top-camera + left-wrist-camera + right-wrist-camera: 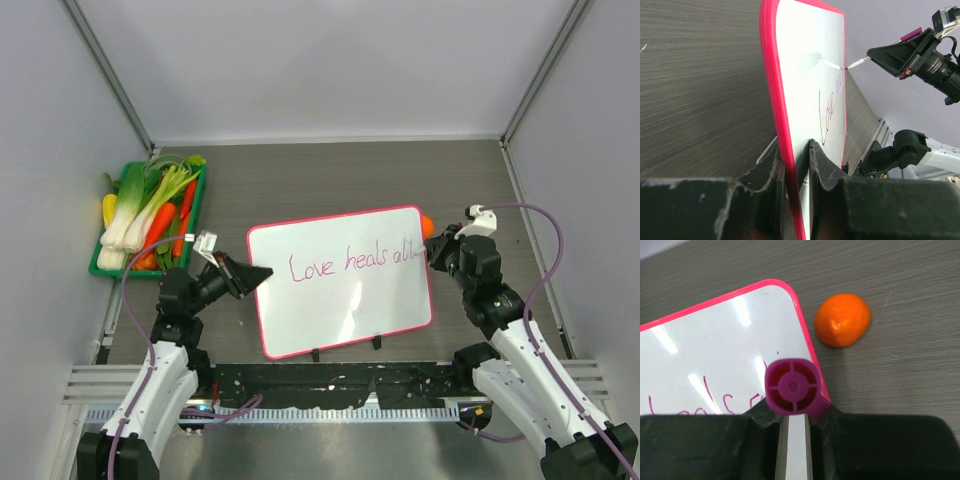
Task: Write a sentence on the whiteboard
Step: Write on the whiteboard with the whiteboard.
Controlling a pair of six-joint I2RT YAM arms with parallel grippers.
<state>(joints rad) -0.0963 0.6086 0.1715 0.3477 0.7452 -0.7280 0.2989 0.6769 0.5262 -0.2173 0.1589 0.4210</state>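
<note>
The whiteboard (340, 280) with a pink-red frame lies mid-table and carries the pink words "Love heals all". My left gripper (255, 277) is shut on its left edge; in the left wrist view the board (810, 75) stands edge-on between the fingers (827, 167). My right gripper (435, 250) is shut on a magenta marker (791, 386), seen end-on in the right wrist view above the board's right corner (715, 340). The marker tip (852, 65) touches the board near the end of the writing.
An orange fruit (428, 225) lies just off the board's top right corner, also in the right wrist view (842, 320). A green tray (98, 268) of vegetables sits at the far left. Grey walls close in the table on three sides.
</note>
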